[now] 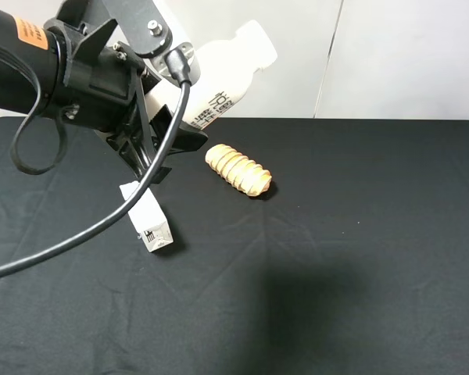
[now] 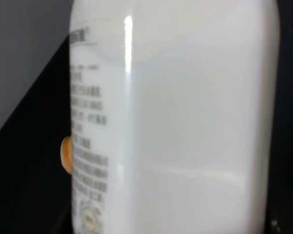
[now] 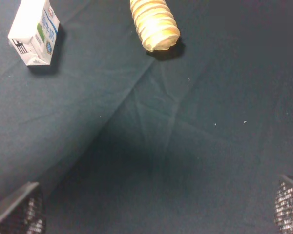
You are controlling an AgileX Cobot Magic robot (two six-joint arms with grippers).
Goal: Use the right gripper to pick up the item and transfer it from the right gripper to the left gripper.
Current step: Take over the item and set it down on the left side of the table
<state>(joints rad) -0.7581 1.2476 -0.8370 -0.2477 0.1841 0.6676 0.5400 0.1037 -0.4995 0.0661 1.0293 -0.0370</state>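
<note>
High at left | left end effector (image 1: 166, 119) aloft, pinching tilted bottle (image 1: 228, 66) | right end effector (image 3: 154, 207) spread

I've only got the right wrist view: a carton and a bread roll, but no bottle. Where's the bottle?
Observer: The high view shows the bottle held off the table by the left claw, over the back left.
Operator: Upright or tilted?
Observer: Tilted, with its cap pointing up and to the right in the high view.
Operator: What's on the left wrist view?
Observer: The bottle's white side fills it, with blurred dark lettering down one edge.
</note>
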